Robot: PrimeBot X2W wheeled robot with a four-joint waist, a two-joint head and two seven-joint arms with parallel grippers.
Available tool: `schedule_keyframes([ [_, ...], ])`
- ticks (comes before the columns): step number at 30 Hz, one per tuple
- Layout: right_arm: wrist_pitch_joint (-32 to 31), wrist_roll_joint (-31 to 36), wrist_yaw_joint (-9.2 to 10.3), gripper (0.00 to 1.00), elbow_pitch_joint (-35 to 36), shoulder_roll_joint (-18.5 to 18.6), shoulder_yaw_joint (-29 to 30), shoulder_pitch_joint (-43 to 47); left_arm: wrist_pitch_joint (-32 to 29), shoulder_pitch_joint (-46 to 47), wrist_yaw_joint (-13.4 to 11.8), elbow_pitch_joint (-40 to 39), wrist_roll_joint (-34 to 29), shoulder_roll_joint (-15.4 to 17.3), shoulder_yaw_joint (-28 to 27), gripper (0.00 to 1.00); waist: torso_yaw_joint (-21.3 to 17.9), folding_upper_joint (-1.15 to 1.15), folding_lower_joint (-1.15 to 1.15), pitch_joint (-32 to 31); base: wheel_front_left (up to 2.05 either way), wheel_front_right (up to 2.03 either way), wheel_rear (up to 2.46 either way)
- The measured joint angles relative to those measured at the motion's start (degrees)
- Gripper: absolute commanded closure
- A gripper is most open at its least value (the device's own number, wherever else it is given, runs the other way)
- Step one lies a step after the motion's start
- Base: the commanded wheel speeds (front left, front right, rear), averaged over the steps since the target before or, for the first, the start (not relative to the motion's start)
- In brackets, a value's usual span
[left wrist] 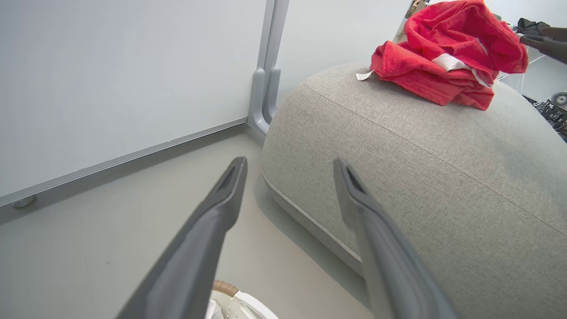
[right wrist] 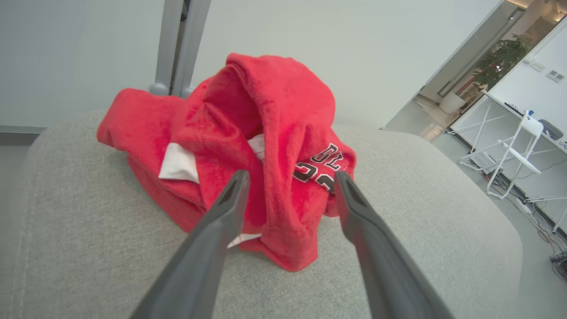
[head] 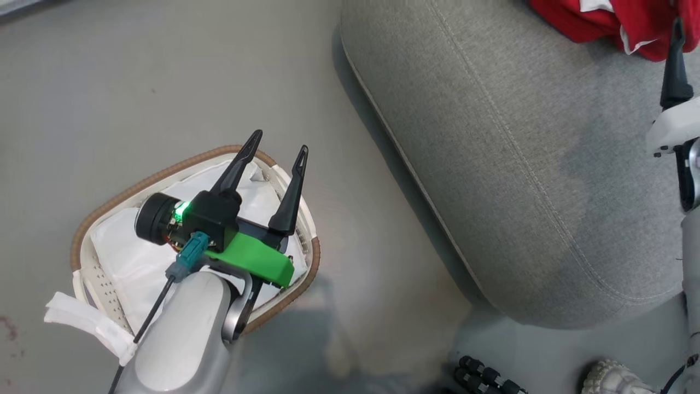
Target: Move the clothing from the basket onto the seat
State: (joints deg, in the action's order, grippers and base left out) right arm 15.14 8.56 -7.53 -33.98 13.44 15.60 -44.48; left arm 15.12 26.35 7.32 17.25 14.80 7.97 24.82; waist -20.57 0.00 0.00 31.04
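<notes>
1. Clothing (right wrist: 248, 133), bright red with white trim, is heaped on top of the seat (head: 519, 164), near its far edge by the wall.
2. Lettering shows on one fold, on the side of the pile that faces the right hand (right wrist: 291, 176).
3. That right hand is released, its two dark fingers spread wide. In the right wrist view one finger lies to each side of the pile's near face; whether they touch the fabric, I cannot tell.
4. Over to the left hand (head: 280, 141): released too, empty, fingers apart, hanging above the basket (head: 109, 202).
5. The basket stands on the floor (head: 164, 82), off the seat's left edge and apart from it, with its white liner (head: 136, 257) showing inside.
</notes>
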Motion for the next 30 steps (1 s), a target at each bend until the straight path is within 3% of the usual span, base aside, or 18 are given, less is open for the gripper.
schedule_keyframes([
  [8, 0.0, -3.4, 0.0, 0.0, 6.7, -2.1, -7.9, 3.1, 0.0, -4.4, 0.0, 0.3, 0.3, -2.1, -3.9, 0.0, 0.9, 0.0, 0.0, -6.5, 0.0, 0.0, 0.0],
  [15, 0.0, -7.4, 0.0, 0.0, 7.7, -5.0, -13.5, 5.9, 0.0, -6.7, 0.0, 1.4, -0.1, -3.2, -7.9, 0.0, 4.1, 0.0, 0.0, -10.6, 0.0, 0.0, 0.0],
  [30, 0.0, -12.6, 0.0, 0.0, 5.5, -10.2, -14.9, 14.0, 0.0, -12.3, -0.2, 4.0, -4.5, -4.8, -20.2, 0.0, 13.1, 0.0, 0.0, -18.2, 0.0, 0.0, 0.0],
])
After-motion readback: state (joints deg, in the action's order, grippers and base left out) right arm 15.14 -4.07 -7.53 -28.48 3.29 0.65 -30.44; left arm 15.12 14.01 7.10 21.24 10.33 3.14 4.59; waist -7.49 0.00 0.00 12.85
